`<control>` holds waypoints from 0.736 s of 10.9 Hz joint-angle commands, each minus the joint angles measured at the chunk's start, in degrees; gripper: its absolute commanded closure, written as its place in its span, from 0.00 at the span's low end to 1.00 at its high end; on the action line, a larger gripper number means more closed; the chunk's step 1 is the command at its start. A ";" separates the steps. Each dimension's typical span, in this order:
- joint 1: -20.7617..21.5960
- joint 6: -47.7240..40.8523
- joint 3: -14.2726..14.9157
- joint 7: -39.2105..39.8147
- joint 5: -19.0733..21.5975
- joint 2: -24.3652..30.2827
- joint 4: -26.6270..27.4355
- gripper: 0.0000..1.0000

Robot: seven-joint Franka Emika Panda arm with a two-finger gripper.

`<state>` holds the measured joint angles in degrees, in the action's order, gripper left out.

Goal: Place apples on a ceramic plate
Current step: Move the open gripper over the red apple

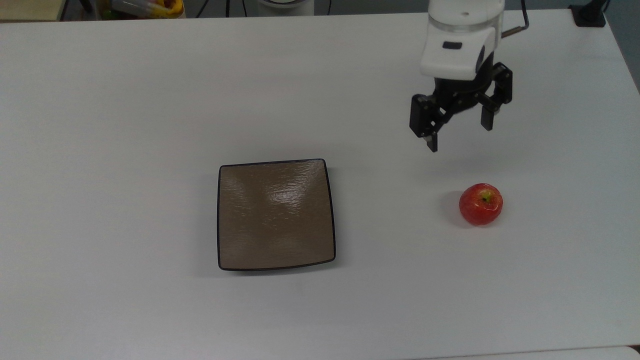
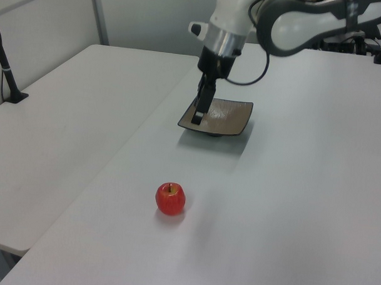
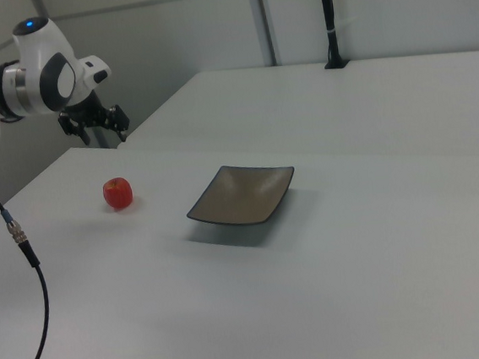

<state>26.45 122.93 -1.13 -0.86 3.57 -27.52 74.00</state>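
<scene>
The apple (image 1: 481,204) is small, red and glossy, with a yellow-green patch at its stem, and it rests on the white table at the top view's right. It also shows in the left view (image 2: 170,199) and the right view (image 3: 118,193). The ceramic plate (image 1: 276,215) is square, brown and dark-rimmed, and it lies bare near the table's middle (image 2: 229,116) (image 3: 241,195). My gripper (image 1: 460,135) hangs open and holds nothing. It is above the table, just up and slightly left of the apple in the top view (image 2: 199,115) (image 3: 102,132).
A black clamp (image 1: 589,15) sits on the table's corner at the top view's upper right. Colourful clutter (image 1: 145,7) lies beyond the far edge. A second white table (image 2: 66,107) adjoins, with a black post (image 2: 6,64) on it. A cable (image 3: 21,251) hangs from the arm.
</scene>
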 commanded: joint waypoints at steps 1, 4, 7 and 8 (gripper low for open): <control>2.72 3.80 0.78 -0.98 -0.58 -6.12 -4.46 0.00; 4.83 7.31 1.21 -1.07 -1.63 -10.78 -6.06 0.00; 5.28 10.65 0.87 -2.21 -4.43 -14.39 -6.15 0.00; 6.15 12.32 0.87 -2.91 -5.49 -15.53 -6.23 0.00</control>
<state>30.91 132.44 -1.04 -1.48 0.59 -40.12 69.76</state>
